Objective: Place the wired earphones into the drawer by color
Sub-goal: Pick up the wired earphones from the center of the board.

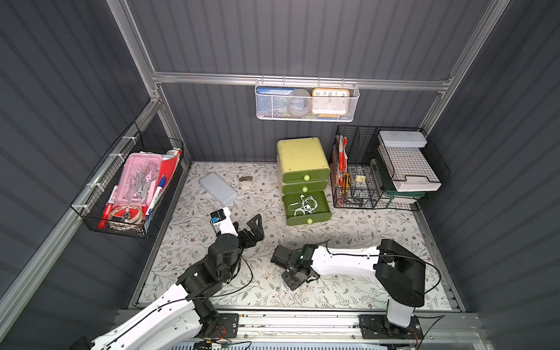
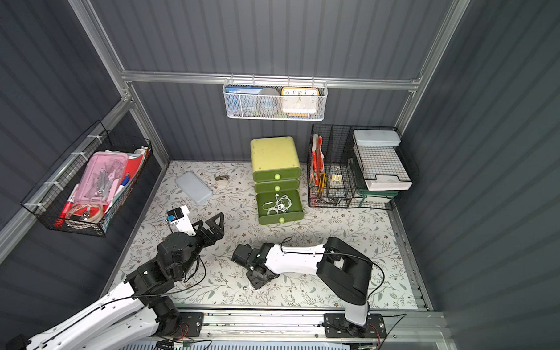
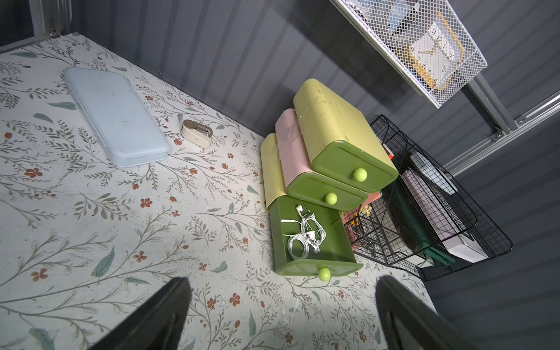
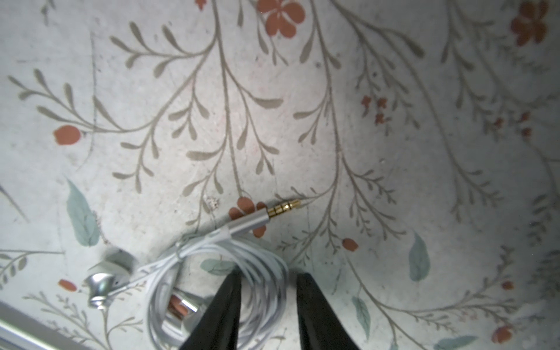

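Right wrist view: right gripper open astride the white earphones on the bench at 6 o'clock; pick-up in hand, next likely pinch and carry to the open drawer at 12 o'clock.

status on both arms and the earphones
Left gripper wide open, empty. Right gripper jaws astride white coiled earphones on floral mat, not yet clamped. Bottom green drawer open, path clear.

The left arm and right arm are glossy white shells between blocky black joints, trailing thin black cables, standing on black bolted base plates with red wires, with a blue patch on the left wrist block and tapered black fingers on the left gripper.
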Available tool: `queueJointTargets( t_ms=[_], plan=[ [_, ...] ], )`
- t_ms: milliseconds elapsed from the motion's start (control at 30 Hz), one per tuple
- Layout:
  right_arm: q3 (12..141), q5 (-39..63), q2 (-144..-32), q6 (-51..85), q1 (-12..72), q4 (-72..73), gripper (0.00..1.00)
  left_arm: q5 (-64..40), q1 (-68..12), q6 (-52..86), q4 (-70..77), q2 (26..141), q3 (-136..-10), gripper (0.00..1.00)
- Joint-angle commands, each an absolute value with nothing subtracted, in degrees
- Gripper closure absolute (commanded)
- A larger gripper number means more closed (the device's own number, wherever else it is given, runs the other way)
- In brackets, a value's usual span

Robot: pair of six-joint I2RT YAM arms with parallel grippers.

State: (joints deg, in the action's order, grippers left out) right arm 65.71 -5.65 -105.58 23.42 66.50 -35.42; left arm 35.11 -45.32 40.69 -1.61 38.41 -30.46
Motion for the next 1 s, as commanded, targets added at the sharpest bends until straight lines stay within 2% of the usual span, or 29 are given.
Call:
queueJointTargets(
  t_ms=[0,200,533,967],
  plan=[
    [66.4,-6.69,-107.06,23.74,66.7,-37.55,0.69,36.15,-45.0,41.29,-2.2,37.4,-29.71,0.01],
    [66.45,-7.14,-106.84,24.16,66.63,-38.5,0.81,36.04,-44.97,41.31,-2.02,37.66,-29.62,0.01],
    [66.27,-8.2,-104.87,24.38,66.62,-38.95,0.94,35.95,-45.0,41.21,-1.86,37.79,-29.53,0.01],
    [66.93,-11.12,-99.39,24.74,66.53,-41.28,1.0,35.6,-45.0,41.22,-1.23,37.72,-28.98,0.01]
  ],
)
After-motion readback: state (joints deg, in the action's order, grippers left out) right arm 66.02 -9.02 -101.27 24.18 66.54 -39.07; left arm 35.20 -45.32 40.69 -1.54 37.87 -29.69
